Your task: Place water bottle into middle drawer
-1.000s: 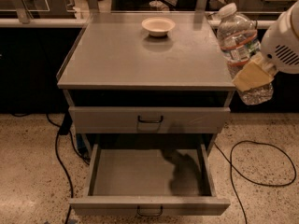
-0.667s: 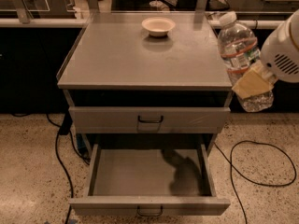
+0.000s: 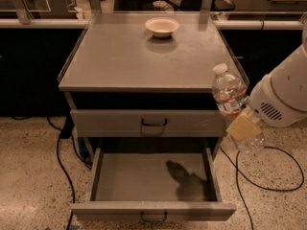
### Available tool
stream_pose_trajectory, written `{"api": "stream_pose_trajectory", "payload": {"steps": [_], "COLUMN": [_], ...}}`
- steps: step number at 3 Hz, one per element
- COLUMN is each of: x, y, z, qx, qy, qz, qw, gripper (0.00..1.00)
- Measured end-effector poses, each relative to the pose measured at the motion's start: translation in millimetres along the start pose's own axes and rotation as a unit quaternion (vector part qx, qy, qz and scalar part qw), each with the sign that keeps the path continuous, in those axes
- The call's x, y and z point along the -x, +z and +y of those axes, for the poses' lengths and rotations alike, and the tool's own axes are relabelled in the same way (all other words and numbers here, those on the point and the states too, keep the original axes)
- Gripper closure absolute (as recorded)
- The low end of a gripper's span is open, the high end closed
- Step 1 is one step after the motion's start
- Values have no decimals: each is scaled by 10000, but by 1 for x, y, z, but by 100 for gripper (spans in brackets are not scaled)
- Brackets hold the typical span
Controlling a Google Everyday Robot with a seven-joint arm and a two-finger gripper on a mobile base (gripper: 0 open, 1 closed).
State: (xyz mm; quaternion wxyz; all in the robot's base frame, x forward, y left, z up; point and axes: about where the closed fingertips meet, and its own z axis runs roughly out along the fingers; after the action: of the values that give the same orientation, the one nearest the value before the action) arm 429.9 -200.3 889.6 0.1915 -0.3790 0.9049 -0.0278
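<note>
The water bottle, clear with a white cap and a red-and-white label, hangs tilted in the air at the cabinet's right front corner. My gripper is shut on its lower body, and a tan finger pad lies across it. The white arm housing comes in from the right. The middle drawer is pulled open below and to the left of the bottle. Its grey floor is bare apart from the arm's shadow. The bottle is above and to the right of the drawer's right wall, outside the drawer.
The grey upper drawer with a dark handle is closed. A white bowl sits at the back of the cabinet top. Black cables trail over the speckled floor on both sides. Dark counters stand behind.
My gripper has carried the water bottle down and slightly left, from beside the cabinet top to the level of the upper drawer's front. The drawers and bowl have not moved.
</note>
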Motion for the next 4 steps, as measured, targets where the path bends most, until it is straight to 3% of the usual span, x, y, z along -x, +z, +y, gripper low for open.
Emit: {"api": "stream_pose_trajectory", "payload": {"steps": [2, 4], "x": [-21, -31], "y": [78, 97], "z": [39, 48], "qx": [693, 741], "qy": [113, 129], "qz": [254, 453], "qw": [9972, 9961], "gripper": [100, 100]}}
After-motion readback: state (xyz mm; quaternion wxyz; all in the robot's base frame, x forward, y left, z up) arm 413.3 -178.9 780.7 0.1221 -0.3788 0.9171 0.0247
